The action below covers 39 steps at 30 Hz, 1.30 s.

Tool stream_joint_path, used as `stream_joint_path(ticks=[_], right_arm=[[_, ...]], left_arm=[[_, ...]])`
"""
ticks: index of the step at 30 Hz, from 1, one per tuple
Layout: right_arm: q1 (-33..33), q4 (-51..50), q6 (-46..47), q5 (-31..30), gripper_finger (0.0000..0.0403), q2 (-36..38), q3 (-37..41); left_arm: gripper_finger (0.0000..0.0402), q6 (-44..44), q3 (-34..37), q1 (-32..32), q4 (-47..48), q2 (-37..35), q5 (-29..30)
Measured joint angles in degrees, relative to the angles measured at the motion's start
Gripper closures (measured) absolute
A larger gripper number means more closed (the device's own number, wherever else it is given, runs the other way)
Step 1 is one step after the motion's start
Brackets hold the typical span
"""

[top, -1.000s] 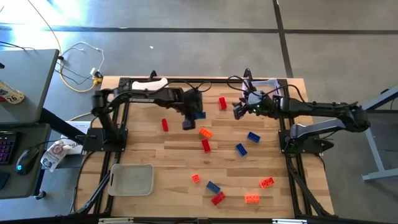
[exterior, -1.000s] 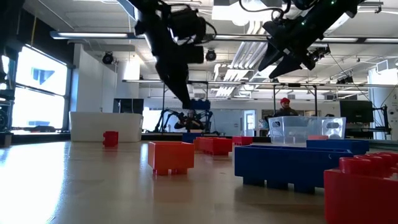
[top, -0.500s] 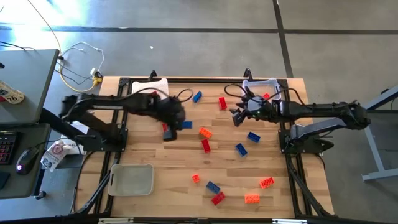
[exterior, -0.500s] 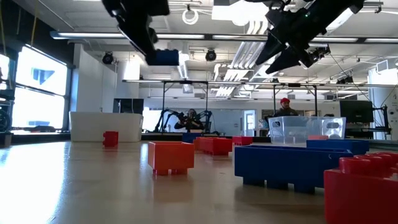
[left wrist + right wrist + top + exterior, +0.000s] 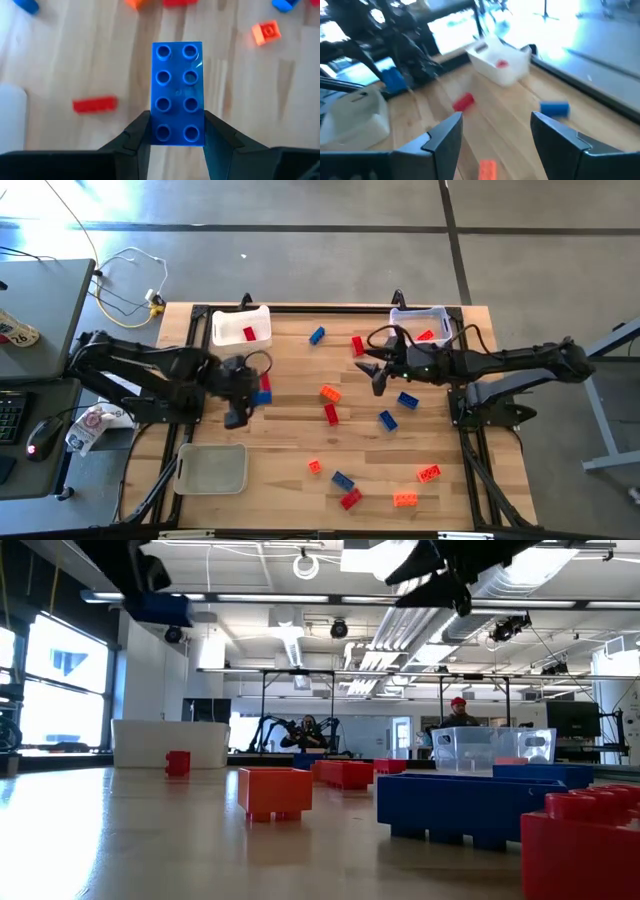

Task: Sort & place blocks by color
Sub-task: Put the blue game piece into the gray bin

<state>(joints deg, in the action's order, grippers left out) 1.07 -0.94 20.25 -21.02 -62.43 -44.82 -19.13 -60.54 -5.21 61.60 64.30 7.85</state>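
My left gripper (image 5: 248, 392) is shut on a blue eight-stud brick (image 5: 177, 90) above the table's left-middle; in the low view the brick (image 5: 160, 608) hangs high over the tabletop. My right gripper (image 5: 377, 373) hovers open and empty over the table's right-middle, its fingers (image 5: 445, 137) apart. Loose bricks lie flat on the wood: blue (image 5: 317, 335), red (image 5: 358, 346), orange (image 5: 329, 392), red (image 5: 331, 414), blue (image 5: 408, 400), blue (image 5: 387, 419), and several near the front edge (image 5: 350, 499). My left gripper pinches the blue brick between its two fingers (image 5: 141, 131), one on each long side wall near the end closest to the wrist (image 5: 176, 135). The brick runs along the fingers, studs toward the camera. It is lifted clear of the table.
A white tray (image 5: 262, 315) at the far left holds one red brick (image 5: 248, 333). A clear tray (image 5: 400, 314) at the far right holds a red-orange piece. A whitish tray (image 5: 212, 468) sits at the near left. A red brick (image 5: 95, 104) lies below my left gripper.
My left gripper has taken the blue brick up off the middle of the table and carried it, lifted clear, toward the left and near edges. My right gripper has drifted a little toward the near and left edges, staying open.
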Motion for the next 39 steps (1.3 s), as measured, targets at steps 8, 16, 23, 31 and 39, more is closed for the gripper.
stream_joint_path(ticks=[8,16,23,31,39], right_arm=[[2.1,12.9,-9.9,0.5,0.0183,-3.0,0.0],[3.4,19.8,-16.8,3.2,0.0183,-5.8,0.0],[5.5,26.7,-24.1,3.7,0.0183,-9.4,0.0],[4.4,28.4,-21.7,3.6,0.0183,-14.7,0.0],[3.4,28.1,-17.3,3.7,0.0183,-21.4,0.0]], left_arm=[[0.0291,-13.4,4.8,-12.0,2.1,-5.5,0.3],[0.0291,-24.9,9.5,-24.5,2.0,-6.5,0.3],[0.0284,-33.8,12.2,-32.9,1.1,-6.3,0.1],[0.0281,-44.0,13.4,-39.3,1.0,-6.3,0.1],[0.0280,-48.4,18.6,-42.5,-8.2,-6.3,-5.1]])
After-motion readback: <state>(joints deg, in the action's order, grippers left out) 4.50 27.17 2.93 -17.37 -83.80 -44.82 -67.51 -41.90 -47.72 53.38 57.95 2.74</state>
